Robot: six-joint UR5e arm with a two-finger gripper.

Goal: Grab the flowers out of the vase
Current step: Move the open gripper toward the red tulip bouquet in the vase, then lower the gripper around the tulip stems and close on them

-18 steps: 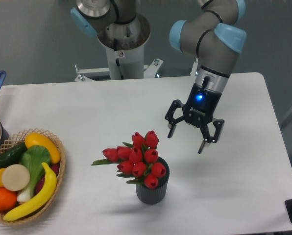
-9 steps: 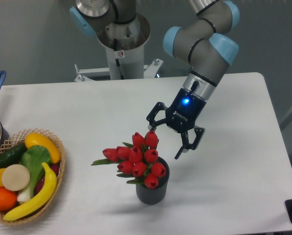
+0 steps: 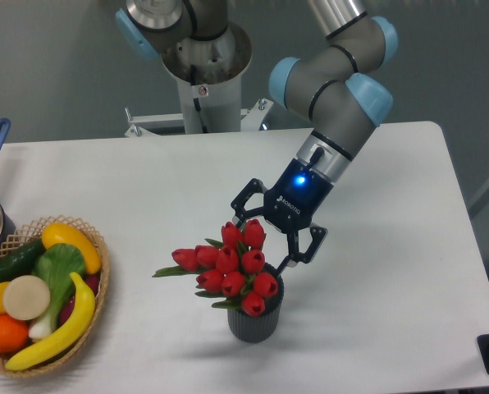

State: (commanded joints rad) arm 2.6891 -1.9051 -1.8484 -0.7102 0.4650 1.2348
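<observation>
The approach to the grasp is judged to be in hand. The gripper (image 3: 259, 241) is seen with its fingers (image 3: 238, 205) spread wide, poised at the 1 o'clock edge of the flowers (image 3: 230, 268), with nothing pinched between them. One finger is seen at the top of the bunch, the other at its right side; contact cannot be judged. The flowers are held in the vase (image 3: 255, 321), which stands on the bench (image 3: 400, 246) near its front edge. For the next move, the fingers would need to be lowered around the bunch and pressed together before any lift. At 9 o'clock from the vase, a wicker basket (image 3: 97, 246) is filled with a banana, an orange and greens.
</observation>
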